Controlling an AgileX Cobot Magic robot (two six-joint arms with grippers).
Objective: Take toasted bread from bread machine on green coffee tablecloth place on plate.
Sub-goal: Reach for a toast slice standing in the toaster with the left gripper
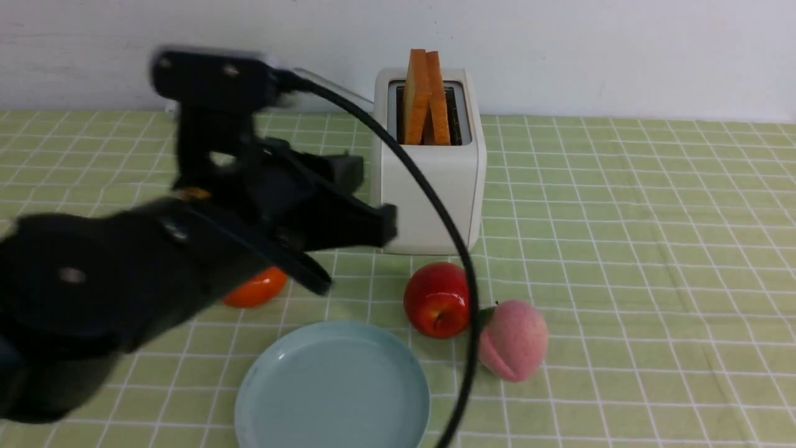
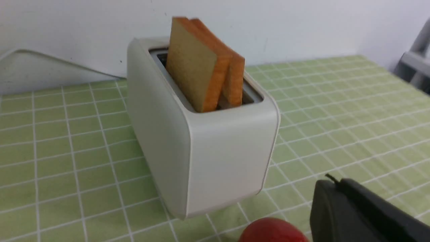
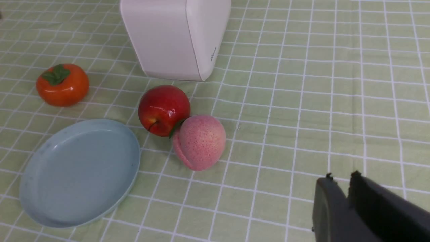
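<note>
The white bread machine [image 1: 429, 180] stands at the back middle of the green coffee tablecloth [image 1: 622, 249]. Two toasted bread slices [image 1: 426, 96] stand upright in its slots, leaning together. In the left wrist view the bread machine [image 2: 208, 151] and the slices [image 2: 193, 64] are close ahead. The pale blue-green plate [image 1: 333, 392] lies empty at the front. My left gripper [image 1: 388, 227] hovers shut and empty beside the bread machine's left front, blurred; its black fingers show in its wrist view [image 2: 334, 183]. My right gripper [image 3: 339, 178] is slightly open and empty above bare cloth, out of the front view.
A red apple [image 1: 437, 300] and a pink peach [image 1: 513, 339] lie touching between the bread machine and the plate. An orange persimmon [image 1: 255, 289] lies left, partly behind my left arm. The arm's black cable [image 1: 460, 261] arcs in front of the bread machine. A white wall is behind.
</note>
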